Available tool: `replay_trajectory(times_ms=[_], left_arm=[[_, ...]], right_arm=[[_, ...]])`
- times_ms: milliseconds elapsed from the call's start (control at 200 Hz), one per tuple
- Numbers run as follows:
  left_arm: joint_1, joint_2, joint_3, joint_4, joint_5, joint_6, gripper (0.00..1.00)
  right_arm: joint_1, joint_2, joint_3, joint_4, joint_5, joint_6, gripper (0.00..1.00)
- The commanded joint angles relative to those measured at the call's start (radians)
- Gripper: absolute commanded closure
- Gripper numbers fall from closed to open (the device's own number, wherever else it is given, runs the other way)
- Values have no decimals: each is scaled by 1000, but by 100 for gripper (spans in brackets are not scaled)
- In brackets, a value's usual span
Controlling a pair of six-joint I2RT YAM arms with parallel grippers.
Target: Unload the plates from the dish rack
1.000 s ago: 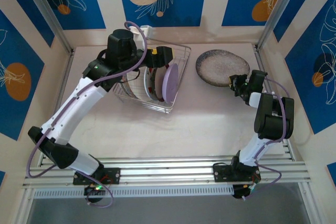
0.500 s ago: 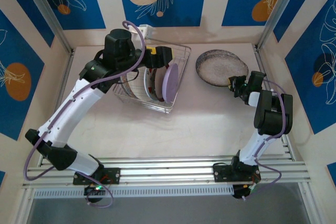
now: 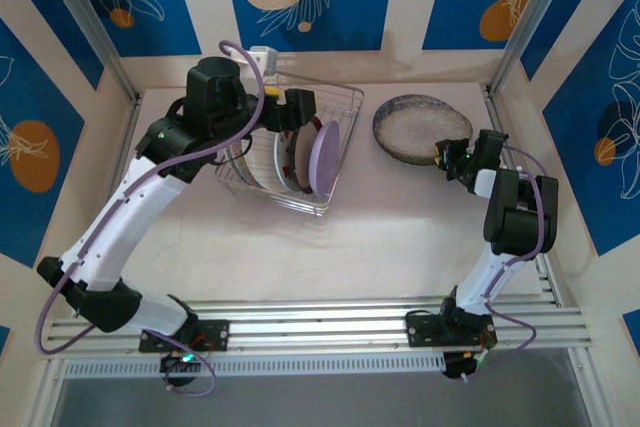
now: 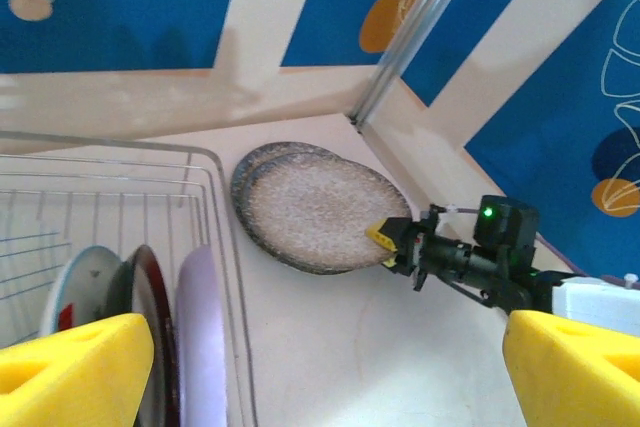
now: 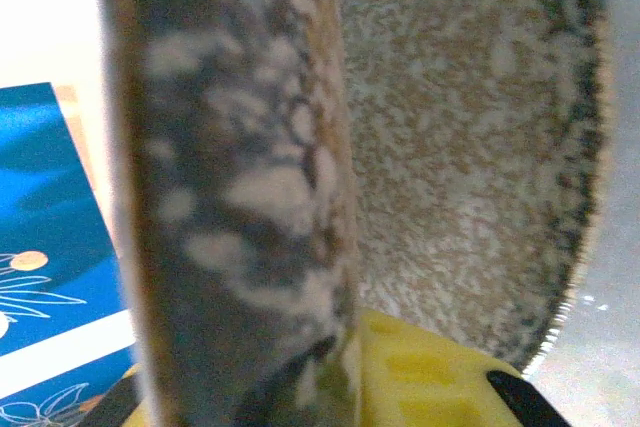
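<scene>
The wire dish rack (image 3: 343, 112) holds plates on edge: a lilac plate (image 3: 323, 156), a dark-rimmed plate (image 4: 146, 317) and a white one (image 4: 80, 272). My left gripper (image 3: 302, 115) hovers above them, open, its yellow fingers (image 4: 72, 367) spread wide with nothing between. Two speckled grey-brown plates (image 3: 418, 125) lie stacked on the table to the right of the rack. My right gripper (image 3: 446, 154) is shut on the near right rim of the upper speckled plate (image 4: 318, 209). In the right wrist view that rim (image 5: 240, 167) sits against a yellow pad (image 5: 430, 377).
The rack's right wall (image 4: 222, 247) stands between the lilac plate and the speckled stack. A metal corner post (image 4: 410, 32) and the patterned back walls close in behind the stack. Bare tabletop (image 3: 380, 237) lies in front of the rack.
The left arm has drawn back to the left above the rack. The right gripper has nudged the upper speckled plate slightly to the left, over the lower one.
</scene>
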Motion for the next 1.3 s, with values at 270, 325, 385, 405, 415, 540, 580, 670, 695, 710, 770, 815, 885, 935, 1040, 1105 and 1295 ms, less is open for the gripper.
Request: replay_trajectory(times_ms=[270, 325, 385, 405, 415, 540, 580, 670, 695, 710, 770, 815, 885, 935, 1040, 1105, 1295], left_arm=[[-14, -13, 65, -52, -62, 59, 10], [-14, -11, 67, -50, -59, 59, 10], [-13, -9, 72, -49, -58, 61, 10], [-14, -7, 74, -50, -57, 62, 10], [-14, -7, 75, -51, -57, 62, 10], [-13, -4, 80, -50, -55, 64, 10], [-13, -4, 80, -50, -55, 64, 9], [-14, -4, 80, -51, -55, 64, 9], [-14, -3, 80, -50, -55, 64, 10], [-13, -4, 80, -50, -56, 64, 9], [-13, -4, 81, -51, -56, 65, 10], [-14, -4, 81, -51, -57, 65, 9], [-13, -2, 83, -51, -56, 66, 9], [-13, -1, 83, -51, -57, 65, 10], [-14, 0, 83, -51, -56, 66, 10], [-13, 1, 83, -53, -58, 66, 10], [-14, 1, 81, -49, -59, 62, 10]], right_arm=[[-5, -11, 138, -66, -69, -24, 69], [-6, -7, 151, -89, -72, -30, 69], [-6, -4, 165, -119, -72, -39, 70], [-6, -2, 167, -129, -72, -41, 69], [-7, -2, 169, -133, -72, -42, 69], [-7, 4, 184, -192, -69, -57, 66], [-7, 7, 190, -215, -69, -62, 65], [-10, 16, 199, -248, -71, -68, 65], [-10, 19, 203, -259, -71, -71, 65], [-10, 21, 206, -267, -71, -72, 65], [-12, 31, 217, -294, -72, -76, 65], [-13, 37, 230, -324, -71, -80, 65], [-13, 42, 241, -346, -72, -87, 64], [-13, 45, 247, -359, -66, -87, 65], [-13, 56, 268, -393, -66, -94, 64], [-13, 60, 282, -419, -64, -96, 64], [-12, 88, 342, -568, -41, -120, 63]])
